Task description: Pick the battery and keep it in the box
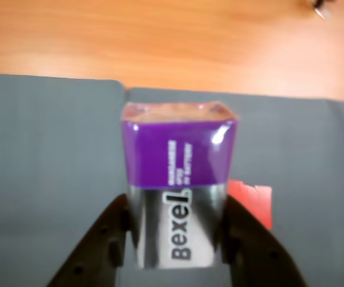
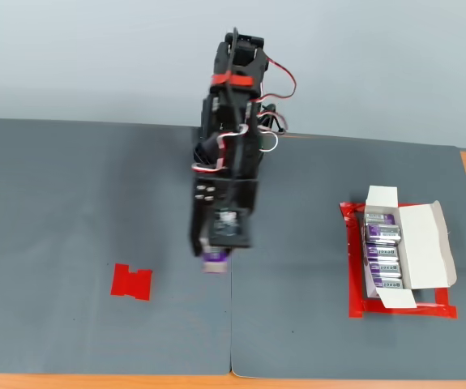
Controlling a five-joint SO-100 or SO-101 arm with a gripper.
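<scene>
The battery (image 1: pixel 179 191) is purple on top with a silver band below and dark letters on it. In the wrist view it sits between the two black fingers (image 1: pixel 103 239) of the gripper (image 1: pixel 177 251), which press on its two sides. So the gripper is closed tight on the battery and only as wide as the battery itself. The battery's long side runs along the fingers and sticks out past their tips.

In the fixed view the battery (image 2: pixel 215 260) peeks out under the gripper (image 2: pixel 216 261) at the bottom of the black arm (image 2: pixel 231 146). It looks lifted a bit off the gray mat (image 2: pixel 70 186), but I cannot tell for sure. It is near the middle of the mat, over the seam where two mats meet.

The box (image 2: pixel 423 247) is white with its flaps open, and it lies well apart from the battery, on the right side of the fixed view. It has more purple batteries (image 2: pixel 382 251) in a row in its left part. Red tape (image 2: pixel 352 275) goes around the box. A red patch (image 2: pixel 131 281) lies on the other side, to the left of the gripper.

I think the pick is done. The next move should carry the battery to the right, across the mat, to the box. It will need to come down in a free spot, not on the other batteries. The brown bench (image 1: pixel 160 36) shows past the mat
</scene>
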